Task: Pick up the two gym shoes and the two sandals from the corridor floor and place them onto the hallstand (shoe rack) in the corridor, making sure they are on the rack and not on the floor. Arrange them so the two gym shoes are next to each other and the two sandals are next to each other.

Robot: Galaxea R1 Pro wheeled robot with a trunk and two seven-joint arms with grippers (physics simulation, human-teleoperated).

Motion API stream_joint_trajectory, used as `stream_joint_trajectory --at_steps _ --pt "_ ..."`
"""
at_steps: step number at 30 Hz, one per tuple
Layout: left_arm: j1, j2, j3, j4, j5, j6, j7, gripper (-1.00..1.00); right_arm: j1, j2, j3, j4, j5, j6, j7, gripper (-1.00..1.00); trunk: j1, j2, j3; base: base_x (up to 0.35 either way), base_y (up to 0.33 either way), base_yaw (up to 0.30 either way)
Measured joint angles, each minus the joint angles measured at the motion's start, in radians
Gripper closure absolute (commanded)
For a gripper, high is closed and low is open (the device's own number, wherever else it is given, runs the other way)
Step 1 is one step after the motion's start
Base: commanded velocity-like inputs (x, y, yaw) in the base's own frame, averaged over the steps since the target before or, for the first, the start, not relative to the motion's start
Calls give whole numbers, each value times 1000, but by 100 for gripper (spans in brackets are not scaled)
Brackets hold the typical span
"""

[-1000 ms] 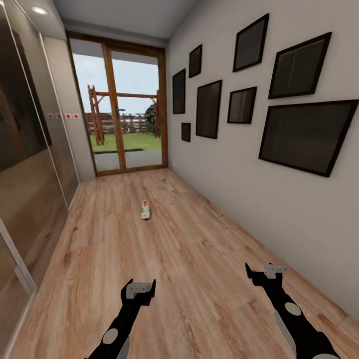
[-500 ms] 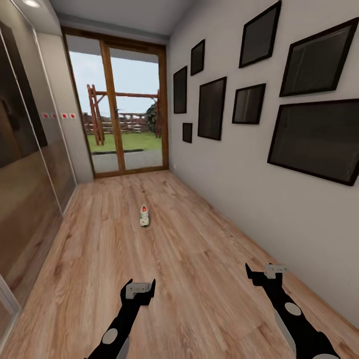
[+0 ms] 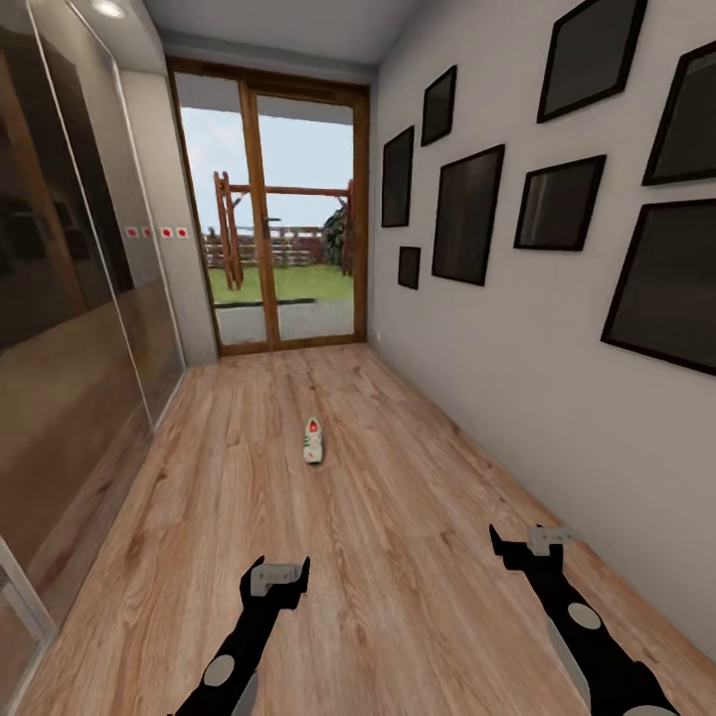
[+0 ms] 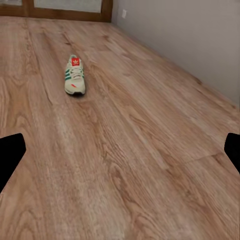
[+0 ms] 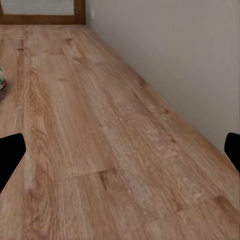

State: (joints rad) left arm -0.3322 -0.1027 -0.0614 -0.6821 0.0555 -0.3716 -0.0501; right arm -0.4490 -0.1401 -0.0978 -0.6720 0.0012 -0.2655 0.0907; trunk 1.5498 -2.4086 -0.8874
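One gym shoe (image 3: 313, 441) lies alone on the corridor floor (image 3: 398, 557), roughly midway down the corridor, well ahead of both arms and apart from either wall. It is white with green side stripes and a red-orange tongue label, and it lies lengthwise along the planks. In the left wrist view the same shoe (image 4: 75, 75) rests on the wood with bare boards all around it (nothing touches it).

Both arms reach forward low over the floor in the head view. The left hand (image 3: 279, 576) has its two fingers spread apart and grips nothing; the right hand (image 3: 530, 542) is likewise spread and empty, held nearer the wall hung with dark picture frames (image 3: 467, 214). In each wrist view the black fingertips sit at opposite edges with open floor between them.

A glazed wooden door (image 3: 273, 214) closes the far end of the corridor, with grass and a wooden fence beyond. Glossy reflective panels (image 3: 60, 298) line the left wall.
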Motion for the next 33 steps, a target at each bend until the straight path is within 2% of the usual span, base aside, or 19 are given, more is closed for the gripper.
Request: stream_joint_trajectory --at_steps 18,33 --pt "0 0 2 0 1 -1 0 -100 0 0 0 0 0 0 0 -100 0 0 1 312 150 24" --pt "0 0 2 0 1 -1 -1 -100 0 0 -1 0 0 0 0 -100 0 0 1 288 190 238"
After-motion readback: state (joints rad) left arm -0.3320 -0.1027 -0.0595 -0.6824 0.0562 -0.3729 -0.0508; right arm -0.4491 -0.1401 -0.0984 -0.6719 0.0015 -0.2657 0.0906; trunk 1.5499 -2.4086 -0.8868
